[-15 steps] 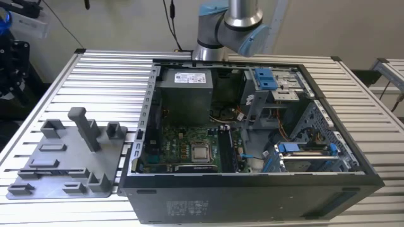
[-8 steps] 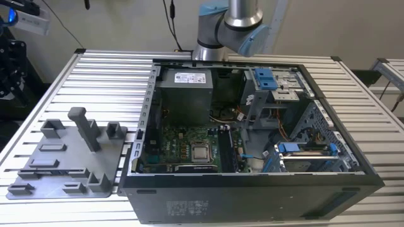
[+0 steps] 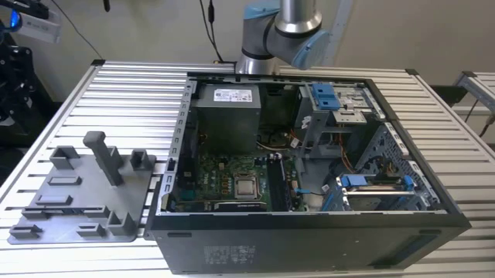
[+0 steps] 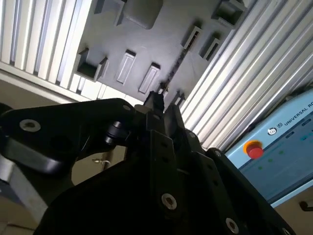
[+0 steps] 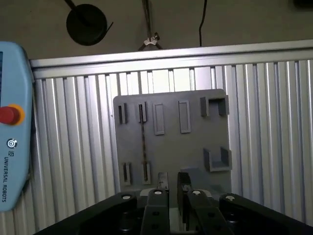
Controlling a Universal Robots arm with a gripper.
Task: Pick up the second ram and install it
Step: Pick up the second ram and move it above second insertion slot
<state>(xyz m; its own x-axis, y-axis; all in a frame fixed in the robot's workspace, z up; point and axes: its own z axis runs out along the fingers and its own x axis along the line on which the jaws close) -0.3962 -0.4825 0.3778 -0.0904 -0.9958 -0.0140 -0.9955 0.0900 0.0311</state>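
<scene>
First wrist view has the tool (image 5: 173, 178) empty, jaws a bit apart, hovering over the grey holder plate (image 5: 195, 147); the second ram (image 5: 143, 142) stands on edge in its slots, just off to the side. A misaligned drop could knock that thin stick crooked

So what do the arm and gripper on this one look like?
In the exterior view the arm is a silver tube with grey rounded joints and pale blue end caps. In the first wrist view the gripper is black, made of angular linked bars with round silver screw heads.
</scene>
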